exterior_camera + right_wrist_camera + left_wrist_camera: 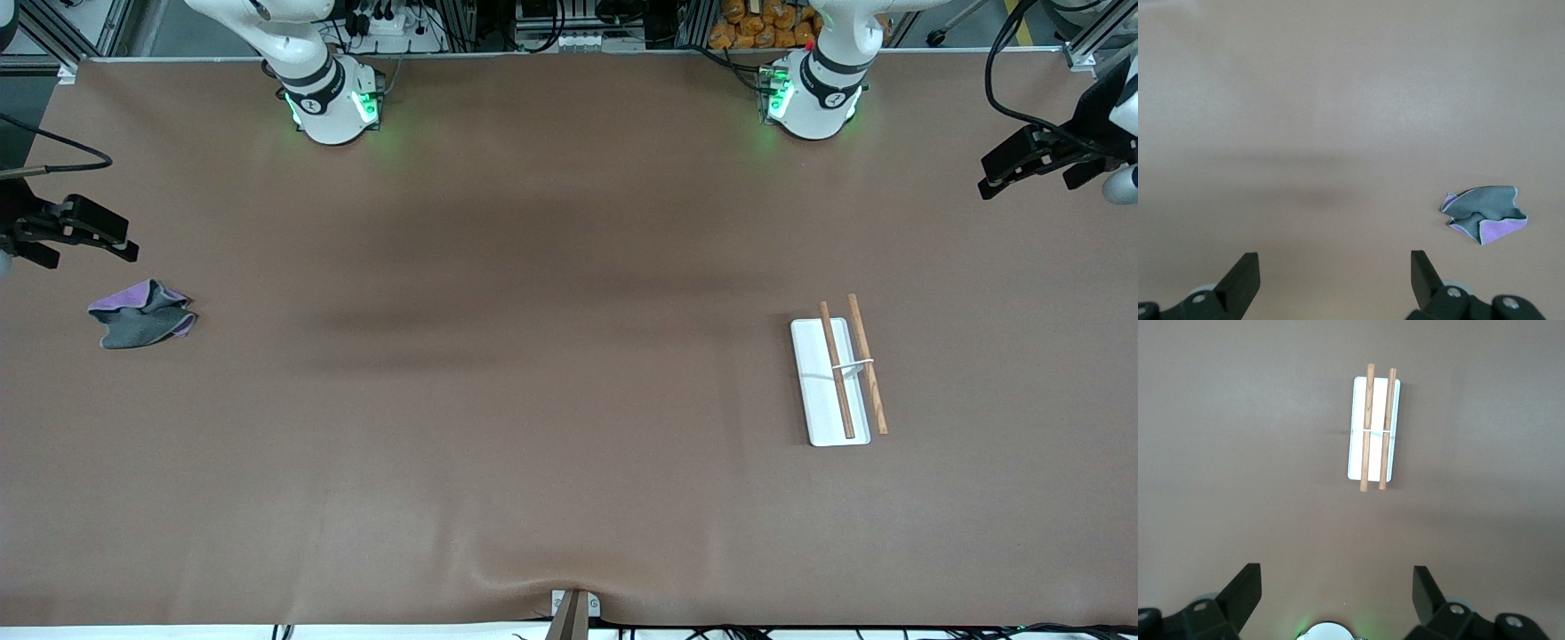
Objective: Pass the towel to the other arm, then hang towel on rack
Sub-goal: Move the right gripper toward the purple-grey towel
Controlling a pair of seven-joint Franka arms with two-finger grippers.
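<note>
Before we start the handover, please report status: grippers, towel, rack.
Left gripper open, up over the table at its own end. Right gripper open, empty. Towel crumpled on the table at the right arm's end. Rack bare; nothing in the way.

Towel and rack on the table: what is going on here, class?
Nothing is held yet. The towel lies crumpled at the right arm's end of the table, the rack at the left arm's end. The right hand hangs open near the towel; the left hand waits open at its own end.
</note>
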